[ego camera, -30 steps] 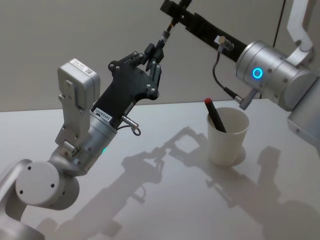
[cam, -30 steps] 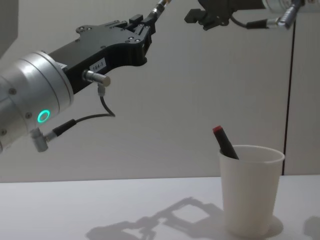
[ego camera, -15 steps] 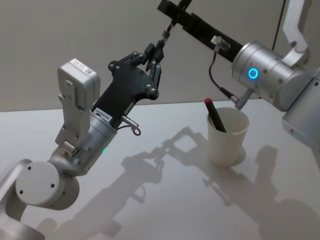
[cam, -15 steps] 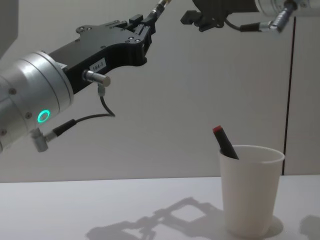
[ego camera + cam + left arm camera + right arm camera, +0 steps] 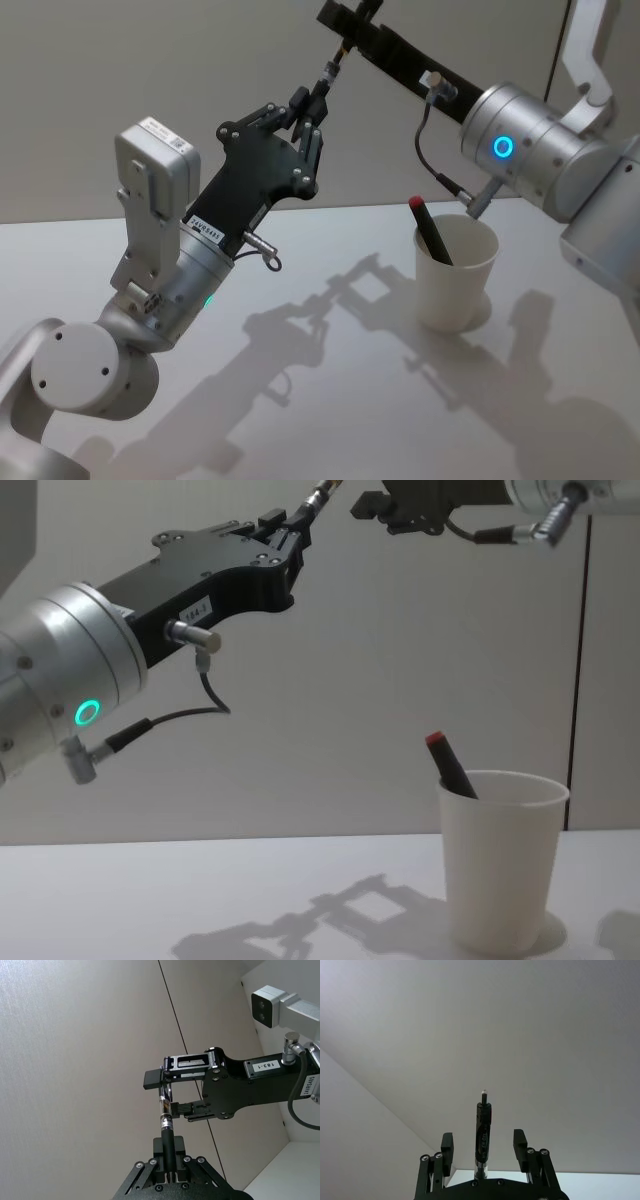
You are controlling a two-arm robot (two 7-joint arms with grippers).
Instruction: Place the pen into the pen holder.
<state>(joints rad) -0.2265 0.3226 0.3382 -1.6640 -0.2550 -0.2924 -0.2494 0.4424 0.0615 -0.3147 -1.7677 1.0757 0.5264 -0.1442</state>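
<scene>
Layout. The pen holder (image 5: 456,270) stands on the counter (image 5: 330,400) to the right, with a marker (image 5: 430,230) leaning inside it. High above the counter, left of the holder, the left gripper (image 5: 312,110) grips one end of the pen (image 5: 165,1125). The right gripper (image 5: 167,1091) reaches in from the right at the pen's other end, jaws apart on either side of it.

A plain pale wall (image 5: 400,680) stands behind a white table (image 5: 330,400), with a thin dark vertical seam (image 5: 580,680) running down the wall near its right side. Light from above casts soft grey shadows (image 5: 330,320) across the tabletop.
</scene>
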